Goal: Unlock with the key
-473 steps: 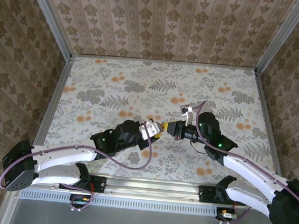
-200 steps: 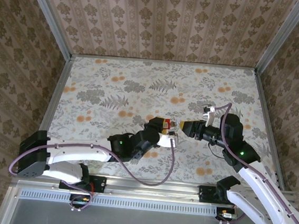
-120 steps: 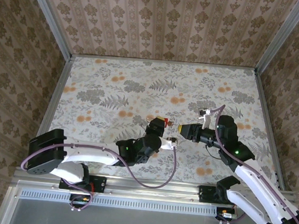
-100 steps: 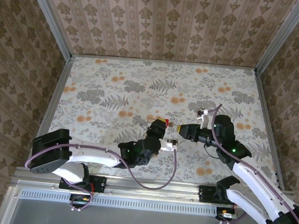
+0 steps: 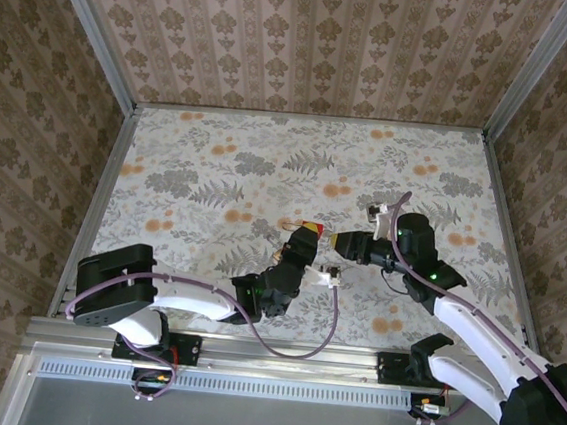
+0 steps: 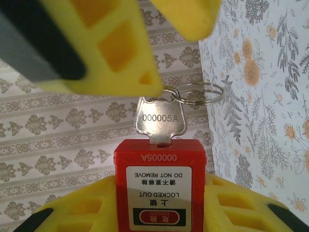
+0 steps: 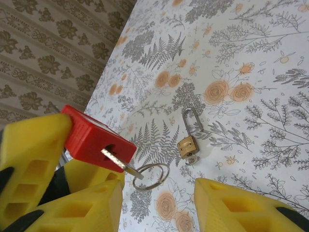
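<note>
A red padlock (image 6: 159, 186) with a white "LOCKED OUT" label is clamped between the yellow fingers (image 6: 67, 212) of my left gripper (image 6: 159, 205), which is shut on its body. A silver key (image 6: 161, 121) stamped 000005A sticks out of its keyhole, with a wire ring (image 6: 199, 93) hanging from its head. From above, the padlock (image 5: 309, 230) is held off the table at mid-front. My right gripper (image 7: 159, 191) is open, its yellow fingers (image 7: 77, 208) spread to either side below the key (image 7: 118, 164) and ring (image 7: 152, 176). One fingertip is close beside the key's head.
A small brass padlock (image 7: 189, 144) with a steel shackle lies flat on the floral tabletop (image 7: 251, 72) under the grippers. Patterned walls (image 5: 311, 34) enclose the table on the far and side edges. Both arms meet near the front centre, right gripper (image 5: 341, 241) facing left gripper (image 5: 303, 245).
My right gripper has moved left, back up to the key. The left arm has swung its elbow rightward while keeping the padlock in nearly the same spot.
</note>
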Tool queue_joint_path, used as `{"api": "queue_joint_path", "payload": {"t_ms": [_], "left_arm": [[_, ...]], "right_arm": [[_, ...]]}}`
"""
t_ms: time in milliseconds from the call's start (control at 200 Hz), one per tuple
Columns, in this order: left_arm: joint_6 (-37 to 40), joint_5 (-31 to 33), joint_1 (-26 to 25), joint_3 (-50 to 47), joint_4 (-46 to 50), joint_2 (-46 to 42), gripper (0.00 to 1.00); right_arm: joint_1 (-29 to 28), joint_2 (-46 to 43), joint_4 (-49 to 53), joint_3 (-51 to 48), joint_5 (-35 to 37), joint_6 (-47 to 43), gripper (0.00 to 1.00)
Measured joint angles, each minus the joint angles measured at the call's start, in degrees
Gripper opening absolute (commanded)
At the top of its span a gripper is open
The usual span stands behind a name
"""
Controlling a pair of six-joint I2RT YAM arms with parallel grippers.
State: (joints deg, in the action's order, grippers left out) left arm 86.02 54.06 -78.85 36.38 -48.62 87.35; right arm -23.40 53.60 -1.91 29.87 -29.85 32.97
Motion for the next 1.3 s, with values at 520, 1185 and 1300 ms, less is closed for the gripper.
{"api": "queue_joint_path", "payload": {"t_ms": [520,1185,1300], "left_arm": [[0.2,0.3,-0.7,0.0,-1.1,0.5,0.00],[0.2,0.2,-1.1,0.0,-1.1,1.2,0.00],[0.2,0.2,-1.3,0.0,-1.2,1.2,0.00]], "right_arm": [[0.0,1.1,-1.8,0.1,-1.1,0.0,0.46],[0.0,3.1,-1.5,1.9,-0.6,-1.1,0.46],[0.0,3.9,-1.5,2.0,-0.4,-1.3,0.46]]}}
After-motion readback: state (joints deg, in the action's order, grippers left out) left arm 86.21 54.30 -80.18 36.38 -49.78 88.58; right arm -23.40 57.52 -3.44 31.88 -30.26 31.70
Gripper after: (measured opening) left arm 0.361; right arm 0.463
